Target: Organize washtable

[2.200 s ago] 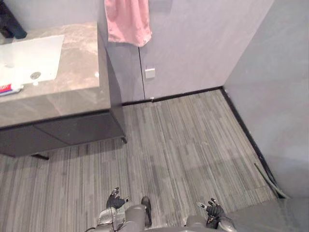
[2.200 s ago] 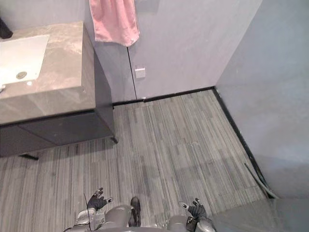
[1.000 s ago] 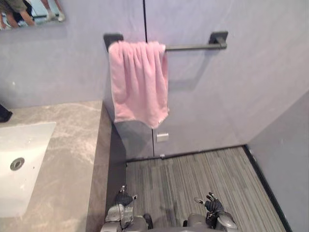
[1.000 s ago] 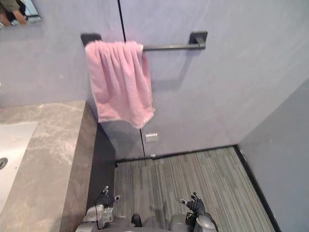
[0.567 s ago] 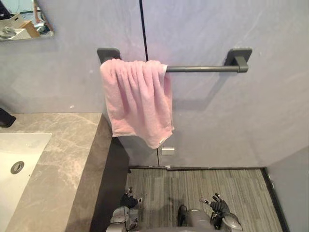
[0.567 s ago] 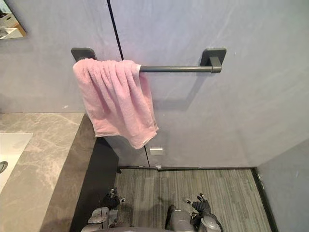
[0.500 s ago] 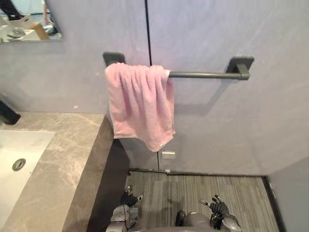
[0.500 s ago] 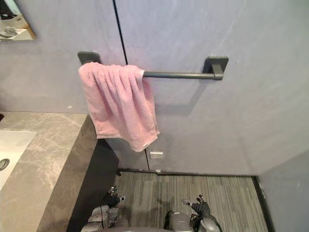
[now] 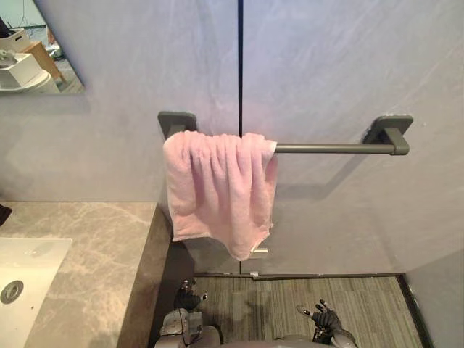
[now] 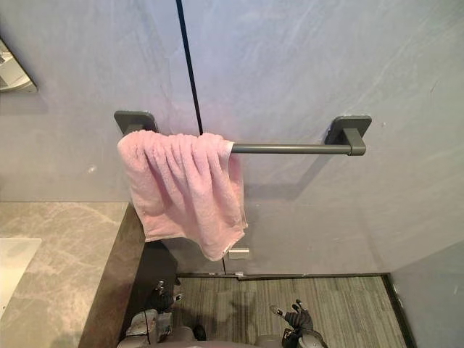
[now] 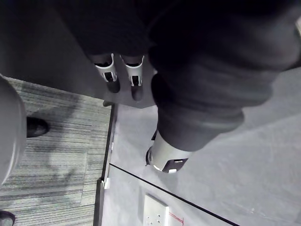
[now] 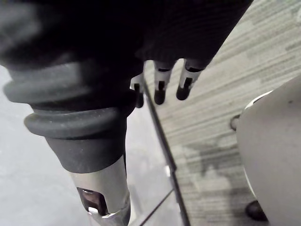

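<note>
Pink towel [image 9: 217, 188] is probably the piece in hand, though the task names only the washtable. It hangs bunched in folds over the left end of a dark towel bar [image 9: 326, 148] on the grey wall, one lower corner drooping further than the rest.

The left hand [image 9: 187, 296] hangs low by the cabinet side with its fingers [image 11: 111, 75] straight and slack, holding nothing. The right hand [image 9: 326, 317] is likewise low over the striped floor [image 9: 290, 301], fingers [image 12: 159, 89] loose and empty. Both are well apart from the towel. The grey marbled surface [image 9: 94, 246] runs along the left with a white sink [image 9: 22, 275] let into it. A mirror [image 9: 36, 51] is above, and a wall socket [image 10: 238, 254] sits just under the towel's hem.

I judge the towel light, soft and wholly limp. It will sag from any pinch and slide easily on the smooth bar, so a thumb-and-finger hold on the top fold close to the bar, or on the hanging corner, seems best.

Against the earlier pictures, the whole view has swung up from floor and surface to the wall, which is the camera's move. The towel is bunched at the same end of the bar, and both hands have stayed down.
</note>
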Robot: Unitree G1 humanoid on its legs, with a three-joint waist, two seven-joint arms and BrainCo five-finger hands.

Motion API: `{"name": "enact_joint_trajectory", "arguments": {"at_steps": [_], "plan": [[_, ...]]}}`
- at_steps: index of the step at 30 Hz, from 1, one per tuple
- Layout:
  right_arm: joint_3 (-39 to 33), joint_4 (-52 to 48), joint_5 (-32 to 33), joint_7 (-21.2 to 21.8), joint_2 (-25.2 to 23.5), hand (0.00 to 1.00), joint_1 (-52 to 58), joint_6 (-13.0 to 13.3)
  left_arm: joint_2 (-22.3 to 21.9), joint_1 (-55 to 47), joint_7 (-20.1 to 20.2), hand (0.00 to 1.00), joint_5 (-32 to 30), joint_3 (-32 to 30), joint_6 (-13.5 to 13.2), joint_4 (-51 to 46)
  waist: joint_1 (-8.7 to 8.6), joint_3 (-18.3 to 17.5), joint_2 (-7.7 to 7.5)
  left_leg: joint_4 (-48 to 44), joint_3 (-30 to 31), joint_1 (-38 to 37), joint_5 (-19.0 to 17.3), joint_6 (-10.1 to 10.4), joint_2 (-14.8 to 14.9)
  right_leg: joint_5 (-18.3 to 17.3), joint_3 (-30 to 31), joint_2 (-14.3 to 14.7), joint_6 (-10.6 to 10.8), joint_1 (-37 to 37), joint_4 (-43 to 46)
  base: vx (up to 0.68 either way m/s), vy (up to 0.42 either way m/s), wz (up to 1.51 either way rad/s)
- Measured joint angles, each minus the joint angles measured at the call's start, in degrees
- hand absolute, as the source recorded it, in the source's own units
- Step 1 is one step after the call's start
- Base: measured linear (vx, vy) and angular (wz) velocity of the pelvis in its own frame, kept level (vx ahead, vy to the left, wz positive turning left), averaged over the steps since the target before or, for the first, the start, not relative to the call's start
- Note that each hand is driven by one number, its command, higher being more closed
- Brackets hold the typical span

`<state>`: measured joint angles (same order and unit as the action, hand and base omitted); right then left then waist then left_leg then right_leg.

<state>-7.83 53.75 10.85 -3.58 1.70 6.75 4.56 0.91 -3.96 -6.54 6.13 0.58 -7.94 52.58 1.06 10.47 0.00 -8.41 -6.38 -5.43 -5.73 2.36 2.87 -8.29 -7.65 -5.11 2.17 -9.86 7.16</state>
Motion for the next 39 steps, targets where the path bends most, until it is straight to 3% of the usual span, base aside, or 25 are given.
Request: {"name": "enact_joint_trajectory", "arguments": {"at_steps": [5, 9, 14, 20, 24, 33, 39], "plan": [[1.1, 0.6, 0.0, -0.2, 0.1, 0.00, -0.1, 0.3, 0.5, -0.9, -1.4, 0.00, 1.1, 1.9, -0.1, -2.4, 0.02, -0.3, -0.07, 2.2, 1.7, -0.6, 2.1, 0.4, -0.4, 0.0, -0.5, 0.3, 0.0, -0.7, -0.9, 0.00, -0.040, 0.09], [1.3, 0.6, 0.0, -0.8, 0.4, 0.00, 0.0, 0.7, 0.2, -5.2, -2.4, 0.00, 2.3, 3.9, -0.3, -13.3, 0.00, -0.4, 0.12, 5.8, 3.7, -1.3, 4.3, 0.8, 0.0, 0.1, -1.9, 1.0, -0.2, -0.2, -0.8, -0.07, -0.066, 0.20], [3.4, -3.4, 0.0, -1.5, 1.1, 0.00, 2.2, 1.3, -0.2, -11.8, -2.9, 0.00, 4.3, 3.6, -0.4, -29.5, 1.56, -0.8, 0.84, 8.0, 4.8, -1.3, 5.7, 0.9, 0.5, 0.3, -2.2, 1.2, -0.5, 1.3, 0.4, -0.12, -0.025, 0.05], [5.5, -8.6, -0.2, -1.6, 0.9, 0.00, 5.2, 1.5, -0.3, -15.6, -3.6, 0.00, 6.8, 2.0, -1.6, -44.7, 1.81, -1.4, 0.25, 7.2, 5.7, -0.4, 5.6, 0.9, 0.4, -0.1, -3.3, 0.8, 0.1, 1.4, 0.9, -0.07, -0.004, 0.09], [5.9, -10.1, -0.2, -1.5, 0.7, 0.00, 6.7, 1.5, -2.1, -15.9, -5.1, 0.00, 6.6, 1.2, -2.8, -53.1, 2.93, -2.1, -0.30, 6.1, 5.9, 0.9, 5.3, 1.0, 0.3, -0.8, -3.7, 0.5, 0.3, 2.2, 2.2, -0.02, -0.015, 0.07], [6.0, -10.4, -0.2, -1.5, -0.5, 0.00, 5.9, 1.6, -4.2, -17.4, -8.6, 0.00, 2.8, 1.2, -4.3, -65.0, 3.02, -3.4, -0.99, 3.3, 6.1, 1.9, 4.5, 0.4, 0.2, -1.2, -4.6, 0.1, 0.1, 2.2, 2.9, 0.01, -0.006, 0.05], [8.3, -10.2, -0.8, -1.3, 0.0, 0.00, 5.6, 1.6, -1.5, -12.6, -8.3, 0.00, 2.7, 4.7, -5.3, -65.3, 2.89, -5.0, -0.25, 4.6, 6.0, 1.6, 4.6, 0.5, 0.3, -1.1, -4.0, 0.3, 0.1, 2.2, 2.5, -0.03, -0.006, -0.04]]}}
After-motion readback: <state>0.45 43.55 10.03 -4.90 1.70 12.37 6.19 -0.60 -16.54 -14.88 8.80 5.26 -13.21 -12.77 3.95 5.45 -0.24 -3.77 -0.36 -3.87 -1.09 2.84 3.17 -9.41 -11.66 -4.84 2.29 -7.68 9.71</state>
